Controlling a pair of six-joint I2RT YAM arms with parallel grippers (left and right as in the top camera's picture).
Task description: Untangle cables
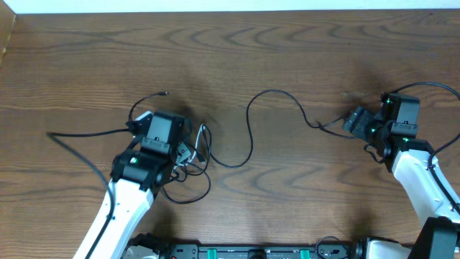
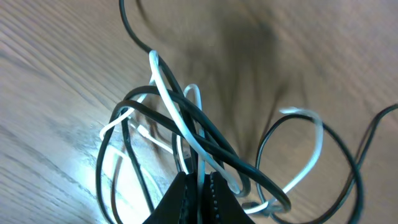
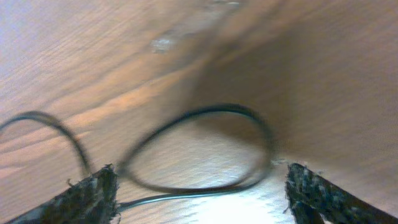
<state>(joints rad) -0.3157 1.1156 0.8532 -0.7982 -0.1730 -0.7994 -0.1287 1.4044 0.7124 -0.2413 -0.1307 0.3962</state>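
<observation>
Loops of the black cable (image 1: 251, 133) are spreading across the middle of the table (image 1: 287, 43) in the overhead view. They are running from a knot under the left tool (image 1: 185, 151) in the left half toward the right tool (image 1: 351, 119) near the right edge. One free end is pointing to the right. The white cable (image 1: 203, 131) is barely showing, only a pale sliver beside the knot.

The left wrist view is revealing what the overhead is hiding. The white cable (image 2: 180, 117) is weaving through loops of the black cable (image 2: 211, 138). The left tool (image 2: 199, 199) is clamping shut on the white strand; whether a black strand is pinched too, I cannot tell.

The right wrist view is showing the right tool (image 3: 199, 190) standing wide open and gripping nothing. Its fingers (image 3: 93, 193) are flanking a blurred loop of the black cable (image 3: 214, 111) lying on the table (image 3: 93, 56).
</observation>
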